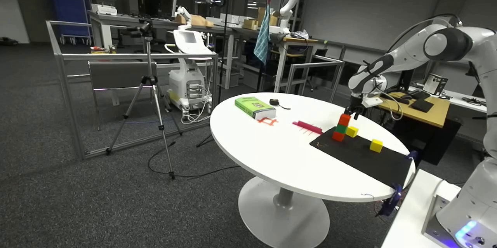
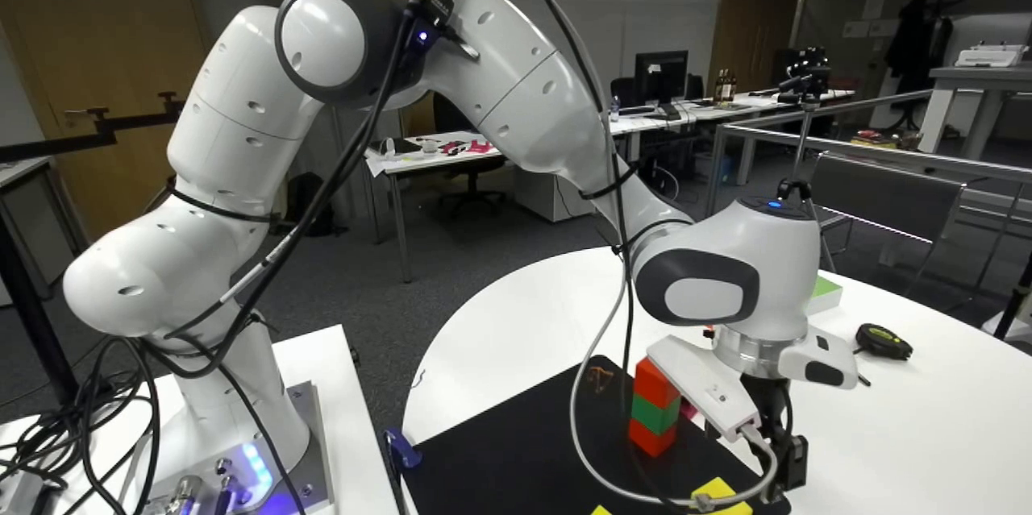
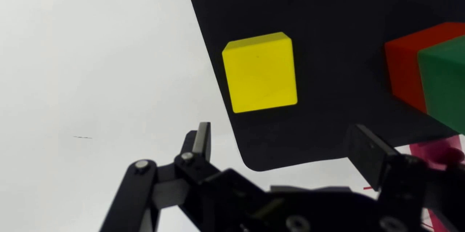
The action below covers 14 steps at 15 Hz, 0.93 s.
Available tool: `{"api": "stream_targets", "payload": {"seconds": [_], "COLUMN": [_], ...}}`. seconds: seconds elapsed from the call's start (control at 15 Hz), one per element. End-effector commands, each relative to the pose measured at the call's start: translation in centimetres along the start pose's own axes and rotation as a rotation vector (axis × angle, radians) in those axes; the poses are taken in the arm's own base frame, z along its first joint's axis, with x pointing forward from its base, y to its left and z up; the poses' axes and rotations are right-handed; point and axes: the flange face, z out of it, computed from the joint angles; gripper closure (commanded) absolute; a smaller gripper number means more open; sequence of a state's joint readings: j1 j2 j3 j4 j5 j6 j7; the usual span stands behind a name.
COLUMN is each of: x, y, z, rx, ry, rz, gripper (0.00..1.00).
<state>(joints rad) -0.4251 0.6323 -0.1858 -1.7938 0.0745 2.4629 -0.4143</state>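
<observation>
My gripper point(image 3: 280, 134) is open and empty in the wrist view, above the corner of a black mat point(image 3: 327, 3). A yellow cube point(image 3: 259, 74) lies on the mat just beyond the fingertips, apart from them. It also shows in both exterior views point(image 1: 351, 131) point(image 2: 717, 491), partly hidden by a cable in one. A red-green-red block stack point(image 1: 341, 129) point(image 2: 655, 414) stands upright beside that cube. In the wrist view only part of the stack point(image 3: 445, 79) shows at the right edge. A second yellow cube point(image 1: 376, 146) lies farther along the mat. The gripper point(image 1: 352, 112) hovers close to the stack.
The white round table point(image 1: 271, 155) bears a green book point(image 1: 254, 106), a tape measure point(image 1: 274, 102) and a magenta bar point(image 1: 308, 127). Blue clamps point(image 1: 391, 201) sit at the mat's table edge. A loose cable point(image 2: 576, 418) hangs from the arm near the stack.
</observation>
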Motion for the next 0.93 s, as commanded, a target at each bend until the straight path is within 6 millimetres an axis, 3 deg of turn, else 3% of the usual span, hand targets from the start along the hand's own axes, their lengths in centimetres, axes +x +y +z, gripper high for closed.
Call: {"api": "stream_targets", "payload": {"seconds": [0.0,0.4,0.87], "x": [-0.2,-1.9,-1.9], "y": [1.4,2.3,1.4], "z": [0.6,0.4,1.0], "rx": [0.004,0.023,0.093], "ry": [-0.042,-0.059,-0.078], "rz": [0.024,-0.011,-0.166], "gripper": [0.0,0.0,0.0]}}
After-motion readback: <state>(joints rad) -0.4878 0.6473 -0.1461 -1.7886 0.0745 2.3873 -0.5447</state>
